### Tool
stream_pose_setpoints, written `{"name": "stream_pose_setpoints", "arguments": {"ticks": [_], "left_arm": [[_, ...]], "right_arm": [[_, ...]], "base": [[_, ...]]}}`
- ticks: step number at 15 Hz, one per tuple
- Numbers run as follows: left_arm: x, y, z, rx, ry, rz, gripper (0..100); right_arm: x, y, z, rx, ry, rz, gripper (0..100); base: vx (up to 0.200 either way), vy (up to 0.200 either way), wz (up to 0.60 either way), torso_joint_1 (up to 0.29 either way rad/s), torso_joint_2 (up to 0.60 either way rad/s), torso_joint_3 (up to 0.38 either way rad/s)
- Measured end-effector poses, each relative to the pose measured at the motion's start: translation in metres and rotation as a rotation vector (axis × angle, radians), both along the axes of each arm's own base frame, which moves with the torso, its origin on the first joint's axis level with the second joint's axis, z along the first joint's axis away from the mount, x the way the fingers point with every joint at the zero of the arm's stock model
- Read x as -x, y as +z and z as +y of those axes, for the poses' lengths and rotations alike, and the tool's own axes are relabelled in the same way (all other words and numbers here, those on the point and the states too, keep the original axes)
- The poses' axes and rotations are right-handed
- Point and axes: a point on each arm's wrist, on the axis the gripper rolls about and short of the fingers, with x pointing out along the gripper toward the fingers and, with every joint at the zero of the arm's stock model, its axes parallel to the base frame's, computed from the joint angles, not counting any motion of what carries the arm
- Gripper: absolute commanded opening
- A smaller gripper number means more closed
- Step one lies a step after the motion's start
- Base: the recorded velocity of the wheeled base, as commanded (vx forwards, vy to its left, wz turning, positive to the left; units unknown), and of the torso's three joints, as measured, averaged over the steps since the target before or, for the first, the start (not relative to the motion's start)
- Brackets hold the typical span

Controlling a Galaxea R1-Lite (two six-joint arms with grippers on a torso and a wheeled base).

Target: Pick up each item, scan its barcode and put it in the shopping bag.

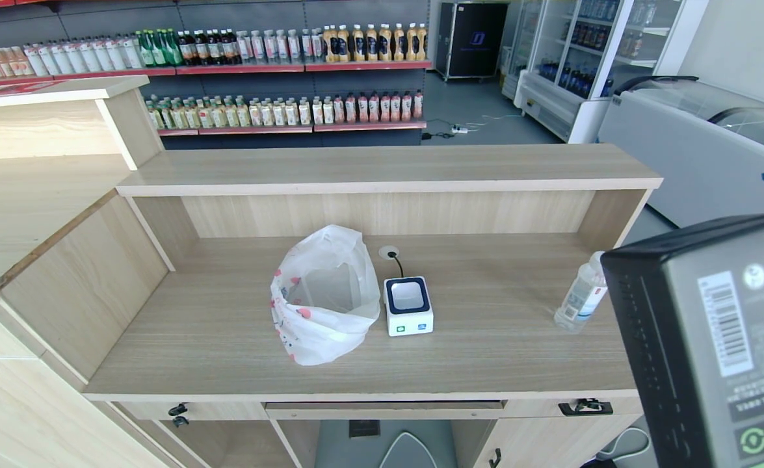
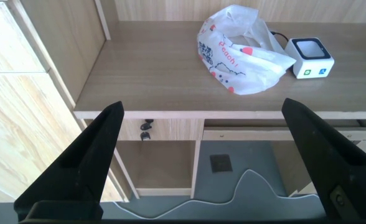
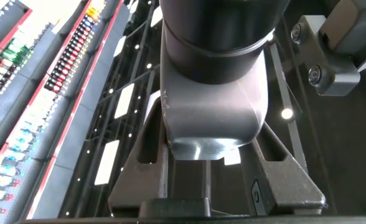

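The left gripper hangs wide open and empty. Ahead of it on the counter sits the shopping bag, with the barcode scanner just beside it. The right gripper holds something.

A pale wood tabletop with a raised ledge filled mid-frame. Red shelves of bottles lined the grey wall at upper left. Glass coolers and a freezer stood at upper right on grey floor.

Black wedge-shaped fingers; grey box with barcode sticker.
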Motion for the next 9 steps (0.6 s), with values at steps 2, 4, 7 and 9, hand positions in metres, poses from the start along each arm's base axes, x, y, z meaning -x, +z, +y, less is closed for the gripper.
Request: {"name": "stream_pose_setpoints", "arguments": {"ticks": [2, 4, 7, 9], "left_arm": [[0.0, 0.0, 0.0, 0.0, 0.0, 0.0, 100], [0.0, 0.0, 0.0, 0.0, 0.0, 0.0, 100], [0.0, 0.0, 0.0, 0.0, 0.0, 0.0, 100], [0.0, 0.0, 0.0, 0.0, 0.0, 0.0, 100]], "right_arm": [[0.0015, 0.0006, -0.0008, -0.001, 0.008, -0.008, 0], [0.0038, 0.0014, -0.0022, -0.001, 0.024, -0.018, 0], [0.0064, 0.0023, -0.0037, 0.002, 0.051, -0.032, 0], [0.008, 0.0031, -0.0047, -0.002, 0.052, -0.039, 0]], "base": [[0.0, 0.0, 0.0, 0.0, 0.0, 0.0], [0.0, 0.0, 0.0, 0.0, 0.0, 0.0], [0.0, 0.0, 0.0, 0.0, 0.0, 0.0], [0.0, 0.0, 0.0, 0.0, 0.0, 0.0]]}}
